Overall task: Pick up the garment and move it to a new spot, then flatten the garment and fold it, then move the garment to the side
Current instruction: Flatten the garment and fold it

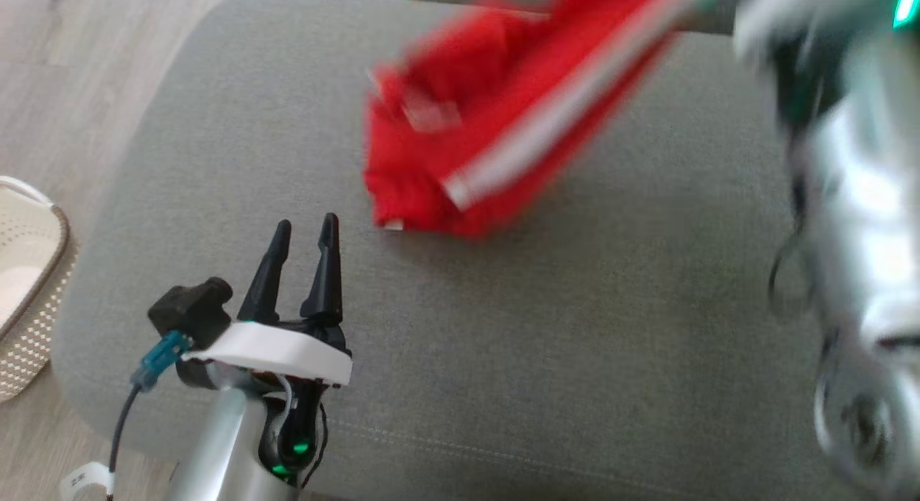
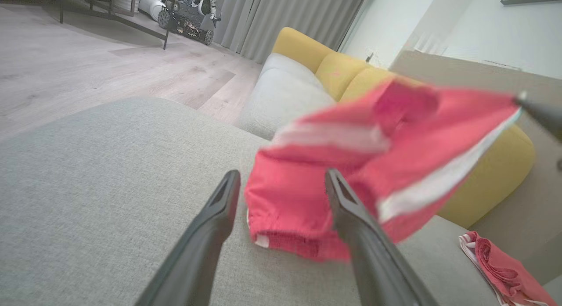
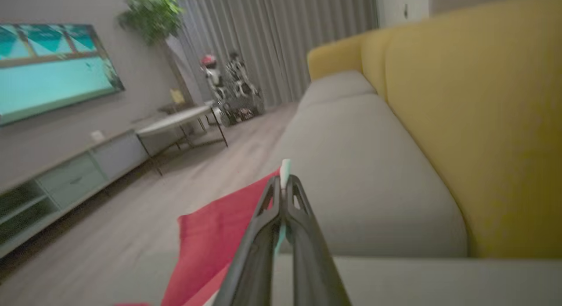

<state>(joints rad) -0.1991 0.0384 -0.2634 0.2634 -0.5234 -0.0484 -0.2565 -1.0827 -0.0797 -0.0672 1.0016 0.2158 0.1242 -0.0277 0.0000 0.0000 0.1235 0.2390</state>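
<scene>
Head view: red garment [image 1: 460, 149] with a white stripe hangs slantwise over the far half of a grey ottoman [image 1: 575, 343], upper end rising towards the top right corner. Heavily smeared by blur; folds and edges hard to read. Pale patch near its left side, too blurred to identify. Lower hem sits close to the ottoman top; cannot tell if it touches.

Left end effector [image 1: 307, 222] low at the left over the ottoman, fingers spread apart, nothing between them, near the garment's lower corner but clear of it. Right arm [image 1: 855, 235] is a blurred silver mass down the right edge; where it meets the cloth is cut off at the top.

Cream perforated basket [image 1: 29, 285] on the wood floor [image 1: 65, 70] at the left edge, partly cropped.

Left wrist view: left end effector [image 2: 282, 174] open, garment [image 2: 360, 165] beyond its fingers, lifted at the far right by a dark tip, the right end effector [image 2: 540, 113], cropped by the frame edge. Second red cloth [image 2: 500, 271] lies crumpled at the lower right, partly cut off. Yellow sofa [image 2: 325, 60] behind.

Right wrist view: right end effector [image 3: 285, 183] pressed closed on the garment [image 3: 210, 240]; a sliver of pale trim pokes out above the fingertips. Most of the cloth drops below the fingers, hidden by them and the lower edge.
</scene>
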